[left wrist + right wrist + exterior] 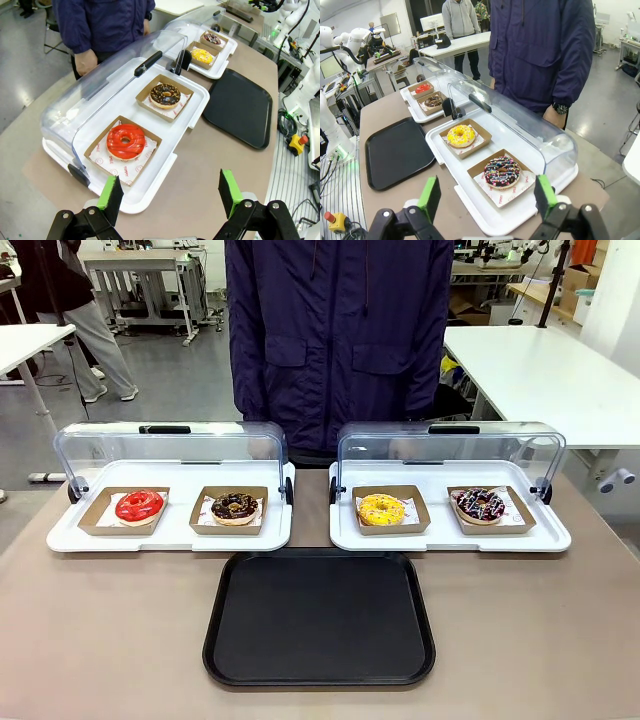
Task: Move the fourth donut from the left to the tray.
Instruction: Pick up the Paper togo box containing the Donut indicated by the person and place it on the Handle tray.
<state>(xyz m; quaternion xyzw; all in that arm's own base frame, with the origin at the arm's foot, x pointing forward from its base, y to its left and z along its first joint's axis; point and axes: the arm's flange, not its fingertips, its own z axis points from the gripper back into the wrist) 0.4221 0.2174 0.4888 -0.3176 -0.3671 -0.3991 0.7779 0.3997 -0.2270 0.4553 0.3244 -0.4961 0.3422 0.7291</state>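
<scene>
Table [100, 640]: a brown top that carries everything; clock directions below are read in the front view, with 12 toward the person.
Person [340, 330]: stands at 12 o'clock behind the two display trays, in a dark blue jacket; one hand [86, 62] hangs just behind the left lid.
Tray [320, 618]: black and flat with a low rim, in the middle at the near side, with nothing on it.
Left display tray [170, 537]: white, at 11 o'clock from the tray, its clear lid [170, 445] swung up at the back.
Right display tray [450, 540]: white, at 1 o'clock from the tray, its clear lid [450, 445] likewise raised.
Left gripper [170, 189]: released, green pads spread wide with nothing between them, well short of the left display tray.
Right gripper [487, 196]: released, jaws wide apart and bare, well short of the right display tray.
Fourth donut [481, 505]: dark glaze with white and pink stripes, in its brown holder [520, 520] on the right display tray, at 2 o'clock from the tray and well apart from it; untouched.
Yellow donut [381, 509]: at 9 o'clock beside the fourth donut, on the same display tray.
Crumbed chocolate donut [235, 506]: on the right half of the left display tray.
Red donut [139, 506]: at 9 o'clock from the crumbed one.
</scene>
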